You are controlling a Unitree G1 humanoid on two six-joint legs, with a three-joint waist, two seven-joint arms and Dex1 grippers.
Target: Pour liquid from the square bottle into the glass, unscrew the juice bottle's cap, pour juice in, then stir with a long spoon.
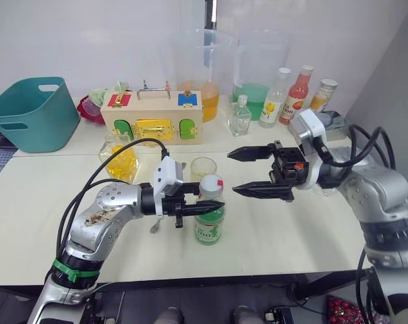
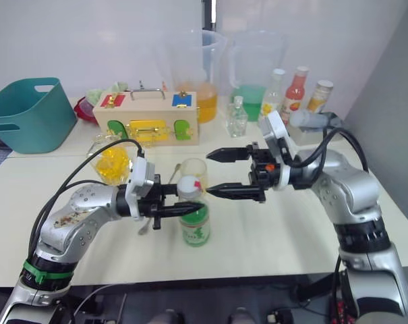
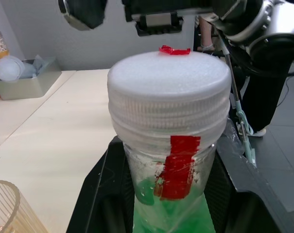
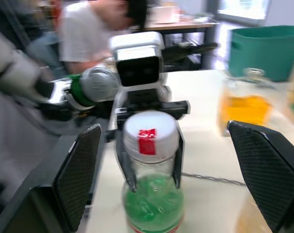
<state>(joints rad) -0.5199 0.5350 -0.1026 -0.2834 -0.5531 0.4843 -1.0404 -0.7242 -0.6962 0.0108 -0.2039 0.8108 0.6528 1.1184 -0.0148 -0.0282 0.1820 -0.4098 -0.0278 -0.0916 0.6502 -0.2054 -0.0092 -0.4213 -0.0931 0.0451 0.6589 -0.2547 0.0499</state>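
Observation:
The juice bottle [image 1: 209,226], holding pale green juice [image 3: 172,211], stands upright on the table near the front middle. Its white cap [image 1: 211,183] carries a strip of red tape and is still on. My left gripper [image 1: 209,205] is shut on the bottle's neck just under the cap. My right gripper [image 1: 233,173] hovers open just right of the cap, fingers pointing at it without touching. The glass [image 1: 203,167] stands right behind the bottle. The square bottle [image 1: 121,159] with yellow liquid sits at the back left. The long spoon [image 2: 175,172] lies behind my left gripper, partly hidden.
At the back stand a wooden latch box [image 1: 152,116], two tall pitchers [image 1: 257,67], a small clear bottle [image 1: 240,116], a yellow-labelled bottle [image 1: 274,98], a red-orange bottle [image 1: 297,94] and a jar [image 1: 322,94]. A teal tub [image 1: 32,111] sits far left.

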